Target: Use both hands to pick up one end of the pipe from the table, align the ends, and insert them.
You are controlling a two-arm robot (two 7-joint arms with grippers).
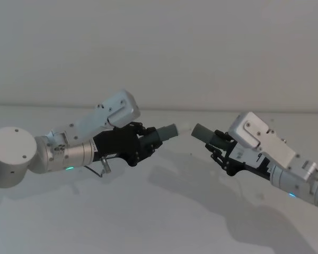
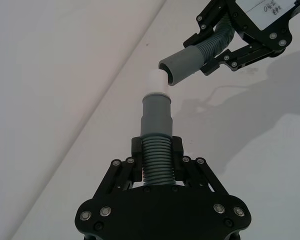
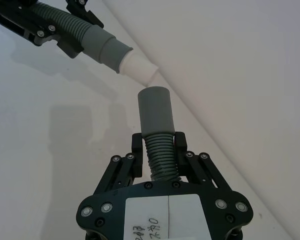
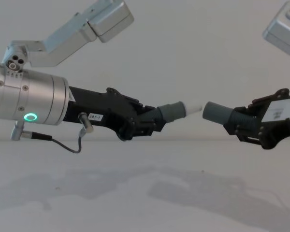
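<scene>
On the left, the left black parallel-jaw tool (image 4: 152,124) pinches the dark grey ribbed plastic pipe piece (image 2: 156,145) behind its white tip (image 4: 192,107), held above the white table (image 4: 145,193). At right, the right tool (image 4: 244,129) pinches the corrugated hose below its smooth grey cuff (image 4: 216,112). The ends sit apart, slightly angled; I would square both axes first, then push straight in.

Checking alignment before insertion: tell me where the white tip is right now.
In the chest view the white tip sits mid-frame, held off the table by the left gripper, just short of the right gripper's grey cuff.
</scene>
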